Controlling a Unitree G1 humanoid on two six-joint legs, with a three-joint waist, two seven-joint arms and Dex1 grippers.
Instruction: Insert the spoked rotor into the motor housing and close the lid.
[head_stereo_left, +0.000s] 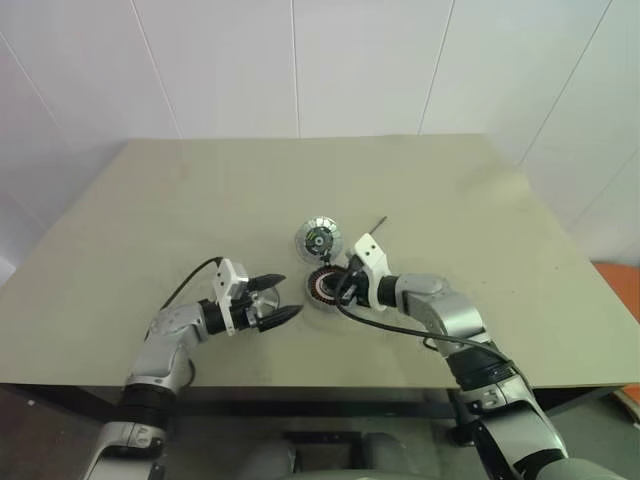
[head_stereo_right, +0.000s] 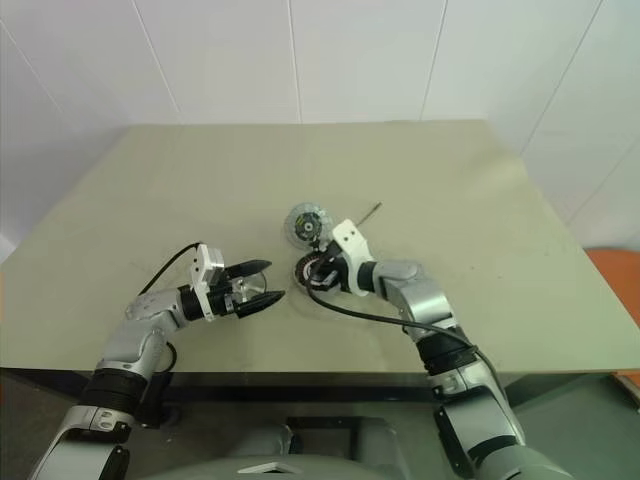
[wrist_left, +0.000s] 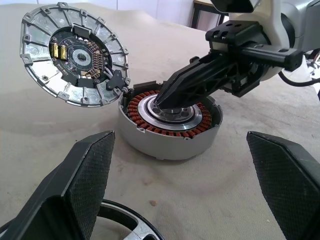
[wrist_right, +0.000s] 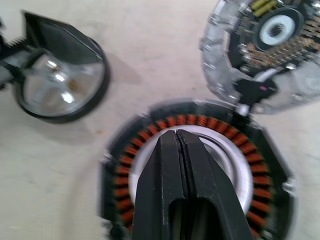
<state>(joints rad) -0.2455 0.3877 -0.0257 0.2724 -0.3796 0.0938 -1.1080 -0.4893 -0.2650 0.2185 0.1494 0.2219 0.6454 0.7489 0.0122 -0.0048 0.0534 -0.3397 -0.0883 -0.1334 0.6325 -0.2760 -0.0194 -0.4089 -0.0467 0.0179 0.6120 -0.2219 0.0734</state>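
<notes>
The right gripper, fingers pressed together, is poking into the middle of the motor housing on the table. The lid is leaning open beside it. The left gripper is waiting nearby, spread wide, empty.

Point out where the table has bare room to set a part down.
Bare: the table's far half and both side stretches. Crowded: the near middle, where the lid, motor housing, right claw and open left claw cluster.
</notes>
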